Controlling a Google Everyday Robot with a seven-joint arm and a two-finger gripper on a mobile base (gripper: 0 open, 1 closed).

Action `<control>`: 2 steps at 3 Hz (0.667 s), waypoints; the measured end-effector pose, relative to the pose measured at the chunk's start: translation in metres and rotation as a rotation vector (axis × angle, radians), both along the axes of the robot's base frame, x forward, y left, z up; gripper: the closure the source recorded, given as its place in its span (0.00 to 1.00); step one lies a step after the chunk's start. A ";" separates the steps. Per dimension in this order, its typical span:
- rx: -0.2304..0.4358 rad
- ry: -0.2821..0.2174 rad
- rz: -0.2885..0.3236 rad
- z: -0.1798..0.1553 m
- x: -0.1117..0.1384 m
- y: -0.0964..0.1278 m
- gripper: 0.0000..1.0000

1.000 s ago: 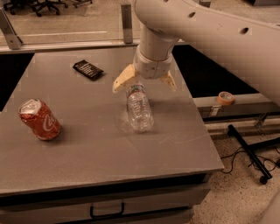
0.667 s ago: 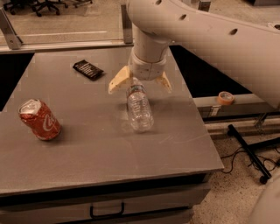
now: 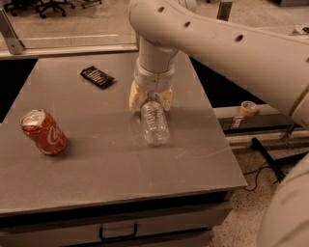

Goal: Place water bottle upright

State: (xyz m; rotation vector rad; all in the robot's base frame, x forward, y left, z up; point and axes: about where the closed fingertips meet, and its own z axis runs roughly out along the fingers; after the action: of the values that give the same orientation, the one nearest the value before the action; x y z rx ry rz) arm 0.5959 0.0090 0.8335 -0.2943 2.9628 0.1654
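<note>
pincer (image 3: 150,103) around water bottle (image 3: 155,124), soda can (image 3: 44,132) left

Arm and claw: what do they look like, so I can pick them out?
The arm is thick, rounded, smooth off-white casing with small dark round holes along it and a ringed cylindrical wrist. No cables show. The claw, at the water bottle's cap end on the table, is yellowish tan.

You are looking at an office-like lab or test space, from above a work table.
A grey table (image 3: 96,164) has a drawer handle (image 3: 118,234) in its front. Wheeled office chairs (image 3: 43,6) stand on the hard floor beyond it, and a roll of tape (image 3: 248,107) lies on a low ledge at the right. The robot's gripper (image 3: 151,99) is low over the table's middle.
</note>
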 end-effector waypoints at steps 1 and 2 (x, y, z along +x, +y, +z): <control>-0.007 0.006 0.013 -0.002 -0.001 0.001 0.65; -0.007 0.006 0.013 0.000 -0.001 0.001 0.89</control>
State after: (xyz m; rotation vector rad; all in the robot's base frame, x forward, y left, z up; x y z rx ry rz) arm 0.5949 0.0104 0.8332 -0.3152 2.9682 0.1578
